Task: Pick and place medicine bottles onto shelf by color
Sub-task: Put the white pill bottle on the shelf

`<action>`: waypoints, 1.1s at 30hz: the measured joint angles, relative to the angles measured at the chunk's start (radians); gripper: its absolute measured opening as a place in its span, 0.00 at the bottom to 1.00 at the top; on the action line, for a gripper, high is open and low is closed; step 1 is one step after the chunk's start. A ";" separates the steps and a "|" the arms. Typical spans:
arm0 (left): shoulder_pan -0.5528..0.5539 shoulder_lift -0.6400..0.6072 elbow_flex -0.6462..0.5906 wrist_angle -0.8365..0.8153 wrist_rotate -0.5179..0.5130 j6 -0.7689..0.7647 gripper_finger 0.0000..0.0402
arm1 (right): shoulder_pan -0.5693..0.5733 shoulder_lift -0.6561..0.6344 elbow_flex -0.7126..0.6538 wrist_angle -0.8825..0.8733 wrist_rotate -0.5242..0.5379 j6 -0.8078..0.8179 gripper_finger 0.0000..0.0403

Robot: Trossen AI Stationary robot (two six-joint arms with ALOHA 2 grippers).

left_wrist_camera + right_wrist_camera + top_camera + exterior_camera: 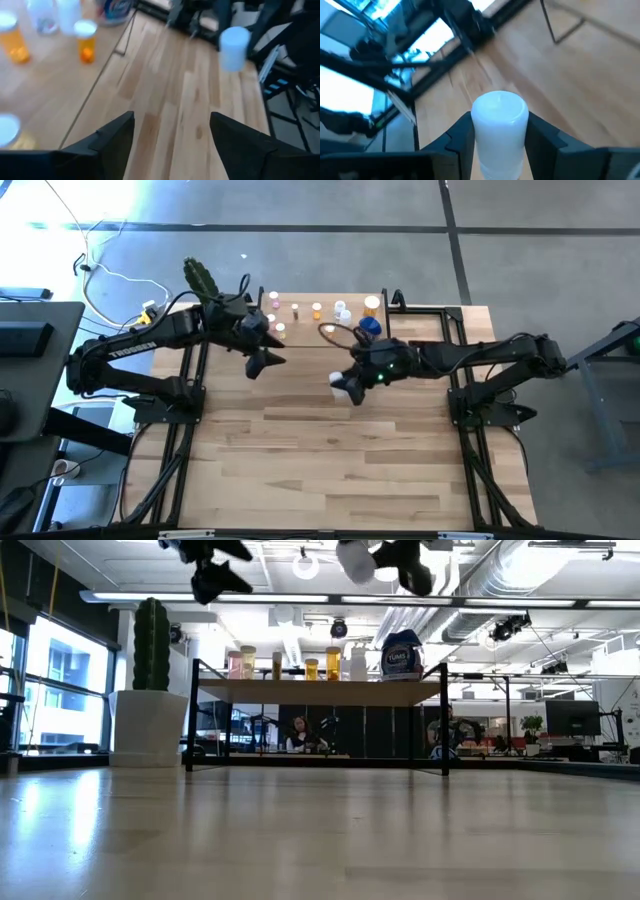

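Note:
My right gripper [352, 388] hangs high over the table's middle, shut on a white medicine bottle [499, 117], which also shows in the low view [355, 560]. My left gripper [264, 364] hovers open near the shelf's left end, with nothing between its fingers [172, 135]. The shelf [320, 691] stands on black legs at the far edge. On it stand pink [236, 663], orange [333, 662] and white [357, 663] bottles and a squat blue one [401, 655]. My right gripper pinches the white bottle by its two sides [478, 136] between the two fingers. The bottle's rounded end [500, 107] sticks out past the fingertips. It is lifted clear, well above the table and higher than the shelf top.
A cactus in a white pot [150, 690] stands left of the shelf. Bare plank tabletop [330, 450] stretches from the shelf to the near edge. Black frame rails [190, 430] run along both sides of the table.

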State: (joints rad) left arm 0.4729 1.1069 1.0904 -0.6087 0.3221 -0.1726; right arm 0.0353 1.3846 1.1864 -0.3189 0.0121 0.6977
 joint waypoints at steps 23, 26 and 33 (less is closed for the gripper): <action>-0.167 0.019 0.000 0.421 -0.046 -0.061 0.63 | -0.088 0.000 0.046 0.456 0.007 -0.183 0.30; -0.178 0.035 -0.001 0.460 -0.079 -0.061 0.63 | -0.088 0.000 0.046 0.467 0.008 -0.183 0.30; -0.195 0.098 0.000 0.578 -0.079 -0.087 0.63 | -0.088 0.024 0.046 0.491 0.016 -0.183 0.30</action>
State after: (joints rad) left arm 0.2783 1.2046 1.0908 -0.0308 0.2432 -0.2600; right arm -0.0528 1.4091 1.2327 0.1724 0.0284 0.5148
